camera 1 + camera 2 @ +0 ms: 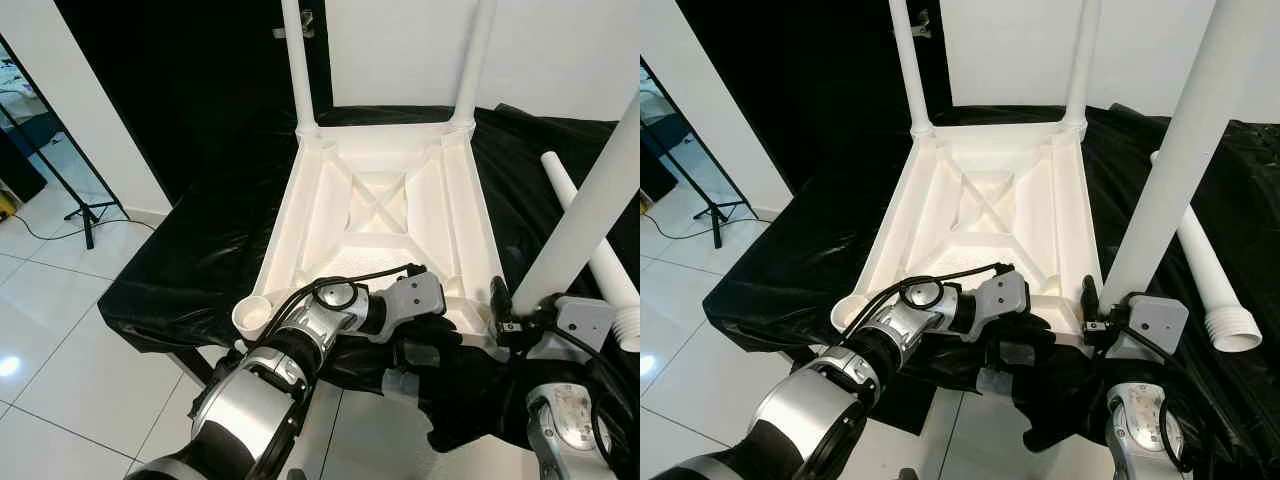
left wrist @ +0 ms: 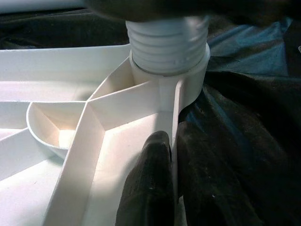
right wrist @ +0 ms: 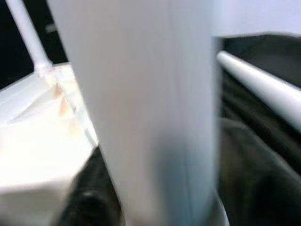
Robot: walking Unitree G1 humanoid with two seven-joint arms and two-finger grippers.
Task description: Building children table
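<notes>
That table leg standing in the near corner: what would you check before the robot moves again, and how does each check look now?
1. Leg seated in near right socket: thread still showing, not ok.
2. Right gripper on that leg: fingers around it, ok.
3. Left gripper steadying the tabletop: a finger on its rim, ok.
4. Two far legs fitted upright: ok.
5. Near left socket filled: empty, not ok.
6. Spare leg lies on the black cloth: ok.
</notes>
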